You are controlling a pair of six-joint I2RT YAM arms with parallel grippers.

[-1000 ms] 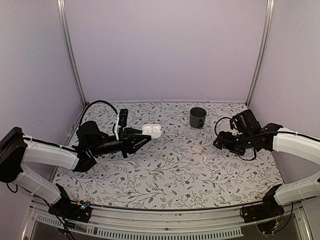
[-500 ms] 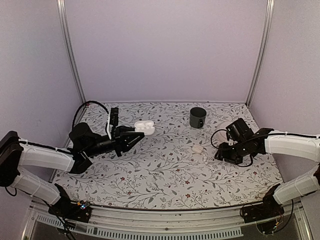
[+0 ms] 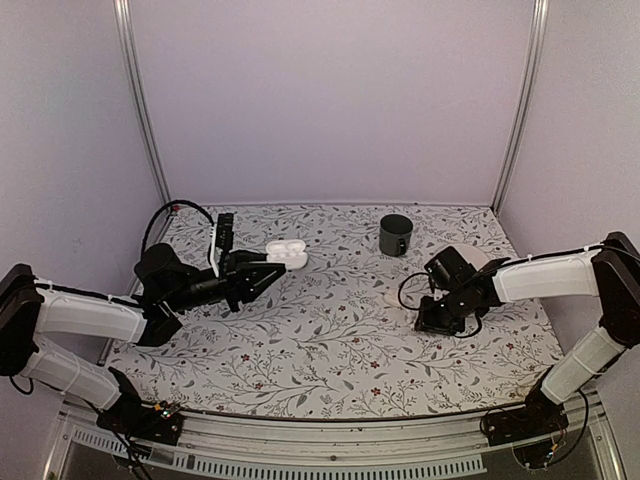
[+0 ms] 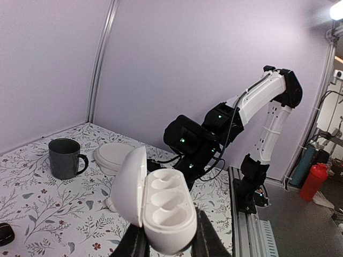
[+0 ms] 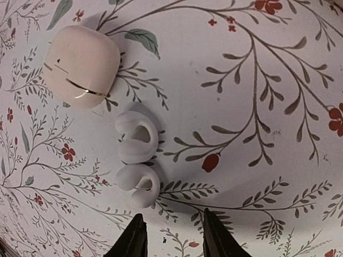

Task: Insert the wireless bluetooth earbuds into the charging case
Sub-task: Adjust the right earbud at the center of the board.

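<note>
white open case (image 4: 161, 209), two curled white earbuds (image 5: 128, 179)

Right arm closes in
Right gripper (image 5: 171, 241) now over the earbuds (image 5: 136, 160), jaws narrowing; left gripper (image 3: 262, 276) pulled the case (image 3: 287, 254) back.

White charging case (image 4: 155, 206); white earbuds (image 5: 127, 154); pale pink pod (image 5: 81, 67) with a gold line, upper left; dark grey mug (image 3: 395, 234); white worktop (image 3: 330, 340) patterned with grey-green leaves and red flowers.

Glossy white plastic charging case (image 4: 166, 214), smooth matt earbuds (image 5: 128, 176), matt dark mug (image 4: 63, 159)
</note>
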